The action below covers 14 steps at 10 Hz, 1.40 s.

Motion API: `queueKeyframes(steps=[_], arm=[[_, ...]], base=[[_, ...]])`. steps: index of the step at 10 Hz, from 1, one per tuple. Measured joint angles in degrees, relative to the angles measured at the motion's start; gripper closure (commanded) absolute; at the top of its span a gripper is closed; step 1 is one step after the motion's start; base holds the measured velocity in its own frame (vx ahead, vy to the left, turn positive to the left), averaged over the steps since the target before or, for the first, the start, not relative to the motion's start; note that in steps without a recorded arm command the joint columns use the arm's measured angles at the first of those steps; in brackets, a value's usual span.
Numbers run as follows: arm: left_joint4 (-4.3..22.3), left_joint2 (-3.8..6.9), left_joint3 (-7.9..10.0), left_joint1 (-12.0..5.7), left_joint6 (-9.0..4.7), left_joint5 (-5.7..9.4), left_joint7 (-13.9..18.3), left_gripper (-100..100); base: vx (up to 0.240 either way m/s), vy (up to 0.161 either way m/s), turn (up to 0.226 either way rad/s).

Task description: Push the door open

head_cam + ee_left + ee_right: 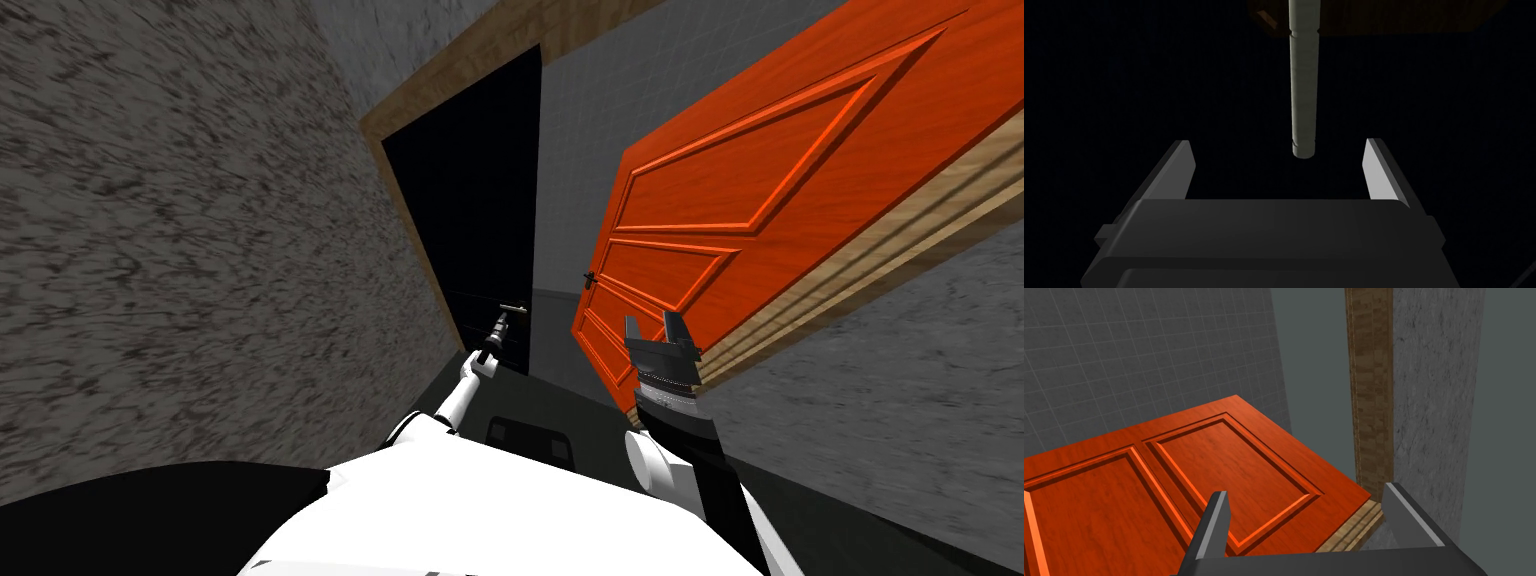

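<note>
We are mid-push: the orange door [780, 190] stands partly open at our right, right hand [655, 327] near its face, fingers apart; left hand [513, 312] likewise spread, toward a black area [470, 180]; next, probably, press the door wider.

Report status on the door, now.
Left tool open against black area, pale rod ahead. Right tool open at edge of orange door. Door well ajar, nothing seen blocking.
</note>
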Motion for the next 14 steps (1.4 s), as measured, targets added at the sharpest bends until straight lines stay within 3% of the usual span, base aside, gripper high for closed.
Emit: queueKeyframes(steps=[4,7,8,14], arm=[[0.83,0.17,0.56,-0.17,-0.59,0.16,-0.33,-100],[1.35,-0.46,0.97,-0.18,-1.01,0.29,-0.56,-100],[1.35,-0.51,0.98,-0.2,-1.05,0.29,-0.58,100],[1.38,-0.49,0.95,-0.23,-0.95,0.29,-0.55,100]], base=[[0.186,-0.035,-0.022],[0.17,-0.029,-0.015],[-0.013,0.002,0.008],[0.006,-0.002,-0.001]])
